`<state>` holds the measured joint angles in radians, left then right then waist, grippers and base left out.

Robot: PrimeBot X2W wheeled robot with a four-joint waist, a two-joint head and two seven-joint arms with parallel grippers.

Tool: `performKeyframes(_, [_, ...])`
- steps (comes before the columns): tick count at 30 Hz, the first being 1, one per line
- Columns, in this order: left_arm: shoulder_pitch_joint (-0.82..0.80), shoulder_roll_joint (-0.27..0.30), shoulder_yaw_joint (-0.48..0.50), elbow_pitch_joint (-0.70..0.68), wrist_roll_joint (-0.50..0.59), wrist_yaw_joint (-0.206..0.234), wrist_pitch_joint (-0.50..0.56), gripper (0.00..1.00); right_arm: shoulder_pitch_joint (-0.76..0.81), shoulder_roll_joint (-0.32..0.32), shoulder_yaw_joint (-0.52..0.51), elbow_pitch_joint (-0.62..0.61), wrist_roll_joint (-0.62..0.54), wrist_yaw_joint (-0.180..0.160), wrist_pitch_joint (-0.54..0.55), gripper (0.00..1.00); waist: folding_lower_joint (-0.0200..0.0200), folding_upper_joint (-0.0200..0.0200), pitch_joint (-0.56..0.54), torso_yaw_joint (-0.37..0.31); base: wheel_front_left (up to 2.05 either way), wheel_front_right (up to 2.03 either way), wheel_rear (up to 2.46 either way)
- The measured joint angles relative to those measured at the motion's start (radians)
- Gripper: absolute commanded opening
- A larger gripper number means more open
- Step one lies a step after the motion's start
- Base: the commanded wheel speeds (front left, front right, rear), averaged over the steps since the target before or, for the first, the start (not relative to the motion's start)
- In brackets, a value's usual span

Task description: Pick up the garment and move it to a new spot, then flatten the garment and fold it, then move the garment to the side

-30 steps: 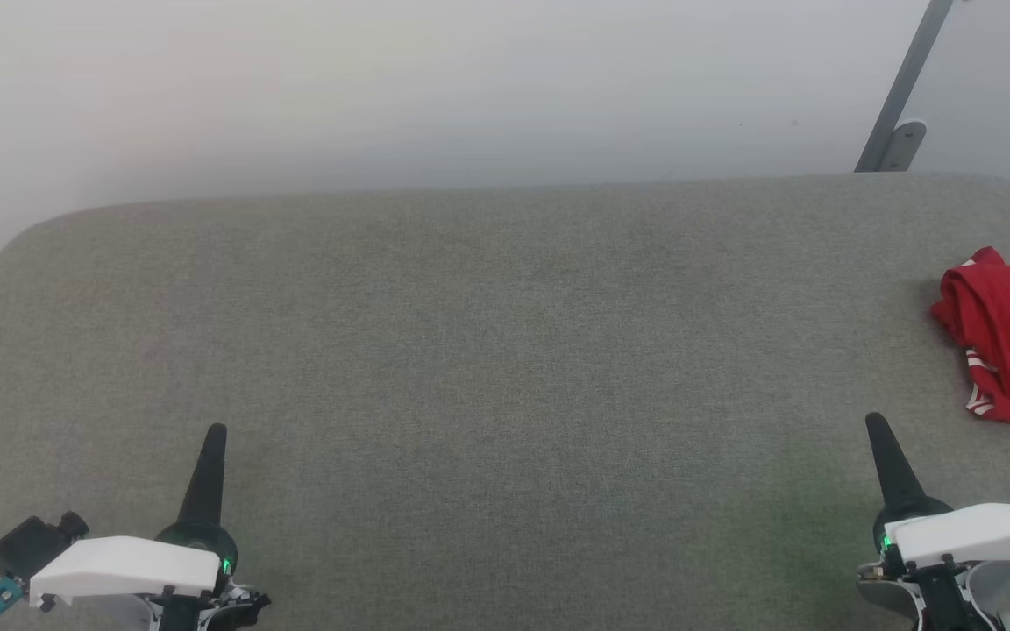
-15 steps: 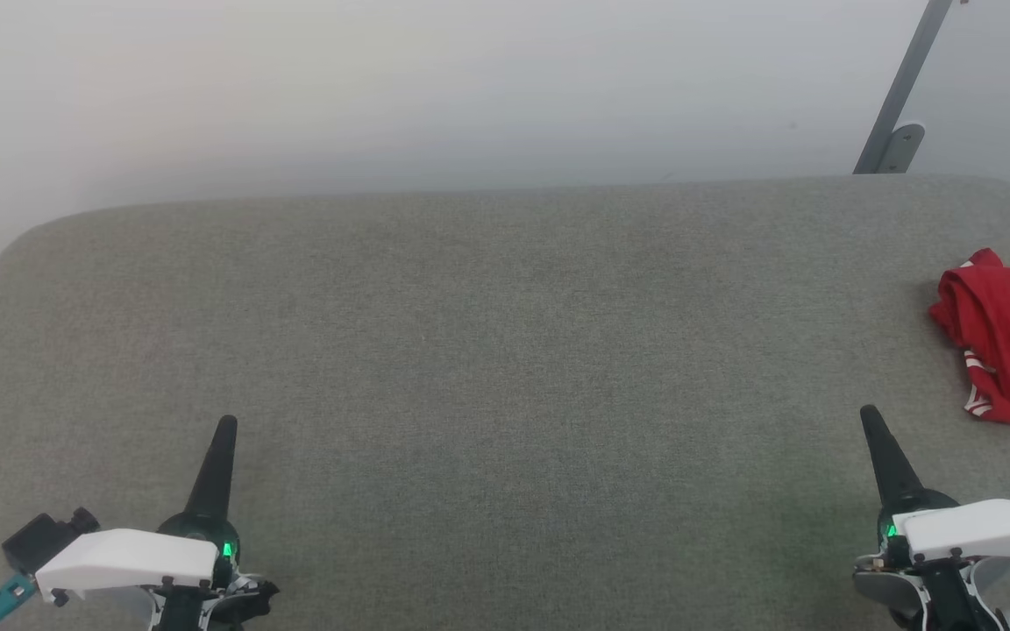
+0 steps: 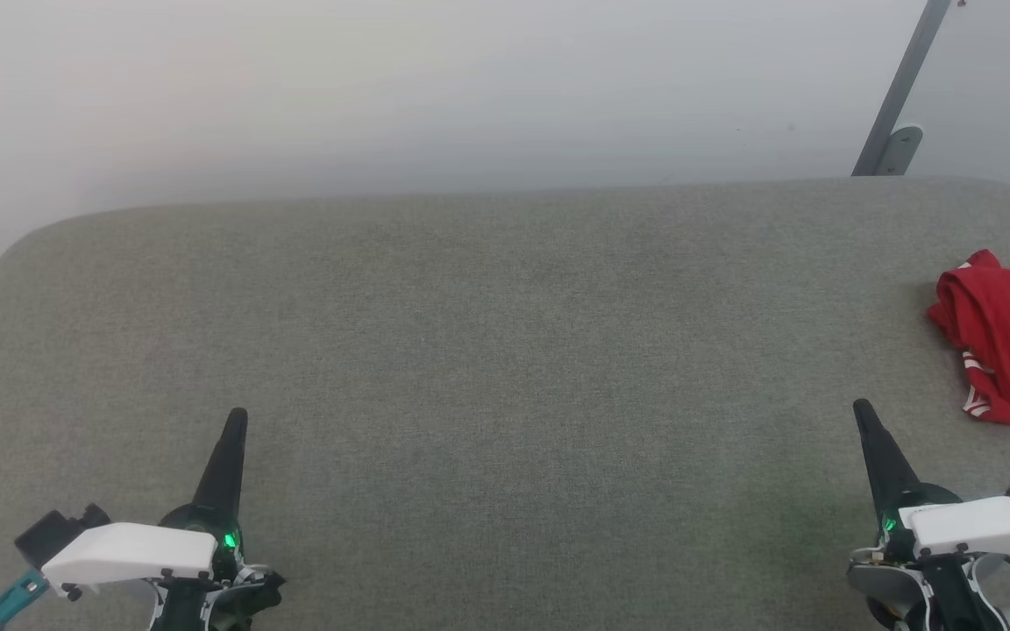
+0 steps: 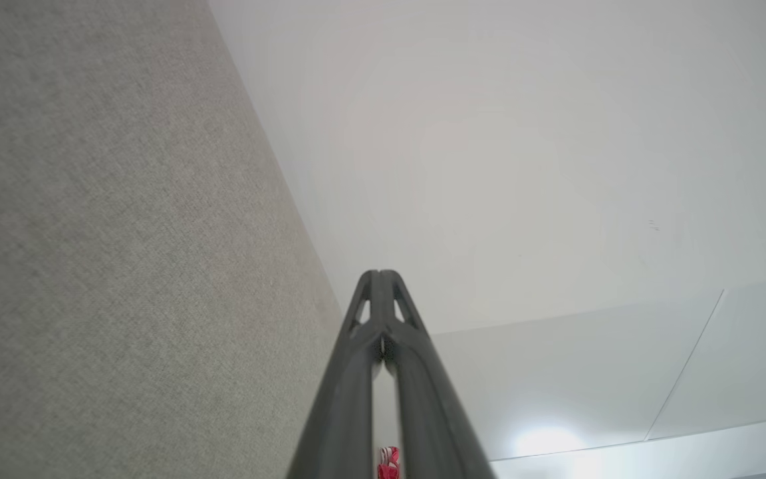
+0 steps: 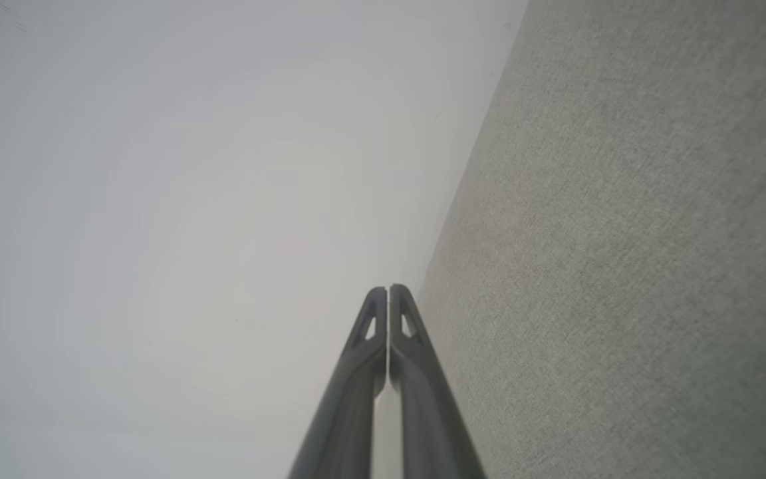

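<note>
The crumpled red cloth garment (image 3: pixel 1009 337), beyond the right gripper (image 3: pixel 862 407) and off to its right, has red-and-white striped trim. The right gripper and left gripper (image 3: pixel 238 416) have black tapered fingers, white shells and green lights. Beneath them the woven fabric tabletop (image 3: pixel 505 350) is plain grey-green.

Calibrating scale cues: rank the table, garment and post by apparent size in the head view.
1. Table, largest by far.
2. Garment, though the frame's right edge cuts it off.
3. Post, thin, also cut off at the top.
</note>
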<state>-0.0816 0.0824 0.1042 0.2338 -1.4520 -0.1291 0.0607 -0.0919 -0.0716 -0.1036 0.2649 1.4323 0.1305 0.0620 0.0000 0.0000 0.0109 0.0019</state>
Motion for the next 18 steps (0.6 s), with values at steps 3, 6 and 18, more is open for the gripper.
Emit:
performKeyframes(3, [0.000, -0.002, 0.001, 0.001, -0.013, 0.000, 0.007, 0.00, 0.000, 0.001, -0.001, -0.001, 0.014, 0.000, 0.004, 0.00, 0.0000, 0.0000, -0.001, 0.000, 0.00, 0.00, 0.00])
performKeyframes(6, [-0.002, -0.006, 0.002, 0.002, -0.035, 0.000, 0.010, 0.00, -0.001, 0.004, -0.001, -0.002, 0.035, 0.000, 0.010, 0.00, 0.0000, 0.0000, -0.001, 0.000, 0.00, 0.00, 0.00])
performKeyframes(18, [-0.010, -0.021, 0.006, 0.007, -0.099, 0.000, 0.035, 0.00, -0.007, 0.012, -0.006, -0.010, 0.109, 0.000, 0.031, 0.00, 0.0000, 0.0000, -0.005, -0.001, 0.00, 0.00, 0.00])
